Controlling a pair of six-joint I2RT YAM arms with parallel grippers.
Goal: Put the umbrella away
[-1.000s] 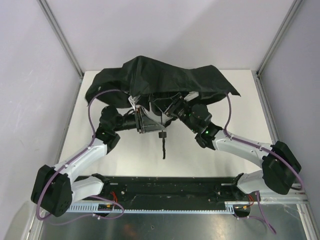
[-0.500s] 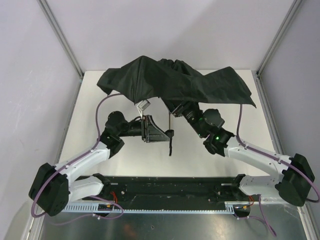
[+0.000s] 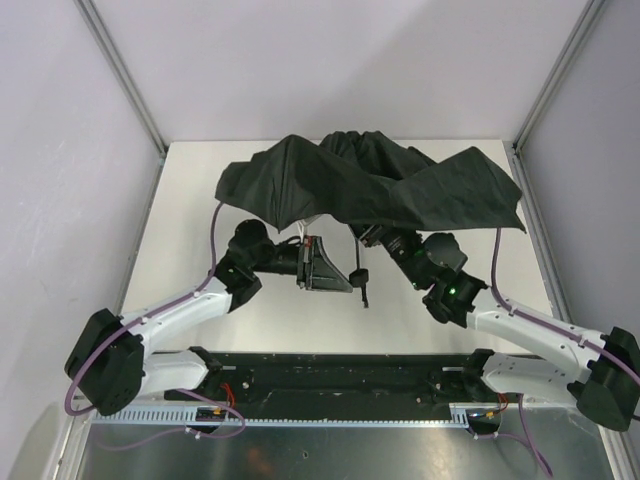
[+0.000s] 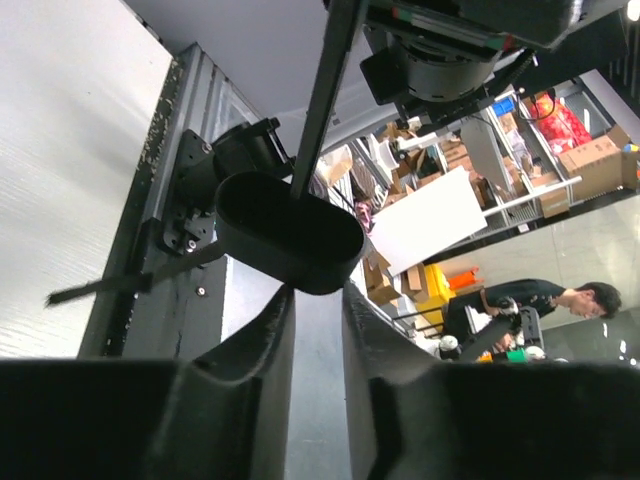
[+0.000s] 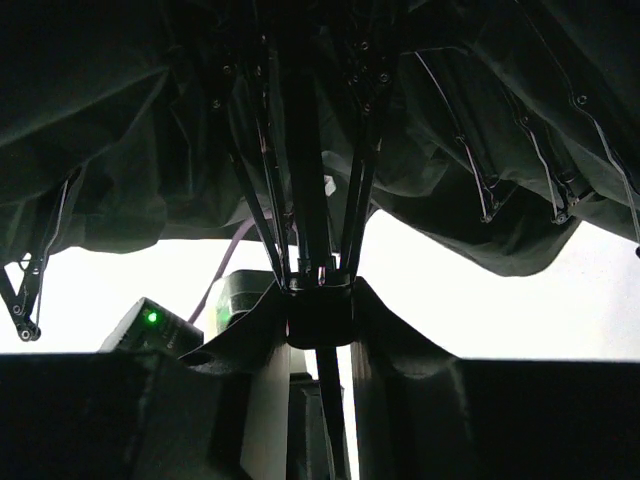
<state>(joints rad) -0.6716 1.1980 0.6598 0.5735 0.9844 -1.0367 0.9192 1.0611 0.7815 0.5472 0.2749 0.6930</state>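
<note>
The umbrella point(image 3: 370, 185) hangs half-open over the back of the table, its black canopy sagging. Its shaft point(image 4: 325, 90) runs down to the small oval handle point(image 4: 290, 232), and the strap point(image 3: 365, 295) dangles below it. My right gripper point(image 5: 320, 320) is under the canopy, shut on the black runner point(image 5: 320, 312) around the shaft, where the ribs point(image 5: 265, 200) meet. My left gripper point(image 4: 318, 292) points at the handle from the left. Its jaws stand a narrow gap apart with nothing between them, and the handle sits just at the fingertips.
The white table point(image 3: 190, 210) is bounded by grey walls and metal corner posts point(image 3: 120, 75). A black rail point(image 3: 340, 370) carries both arm bases at the near edge. Purple cables point(image 3: 215, 225) loop off the arms.
Both arms and the umbrella have moved right and a little nearer. The canopy has swung right. My left jaws have narrowed beside the handle.
</note>
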